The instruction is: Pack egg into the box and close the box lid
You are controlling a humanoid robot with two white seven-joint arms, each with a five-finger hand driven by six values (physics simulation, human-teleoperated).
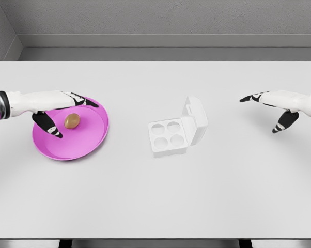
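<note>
Step in hand: you are at the pick-up; the egg (72, 121) is not yet grasped, and the box (168, 138) holds nothing in its four cups.
Egg: it lies on the pink plate (91, 140), left side of the worktop (155, 196), well apart from the box.
Left hand (60, 111): it sits over the plate with fingers spread around the egg, thumb below, holding nothing.
Right hand (274, 108): it hovers at the right, fingers relaxed and open, empty.
Box lid (196, 119): it stands open, tilted up on the box's right side.
Next move: you likely need to close the left fingers gently on the egg, then carry it to a cup.
</note>
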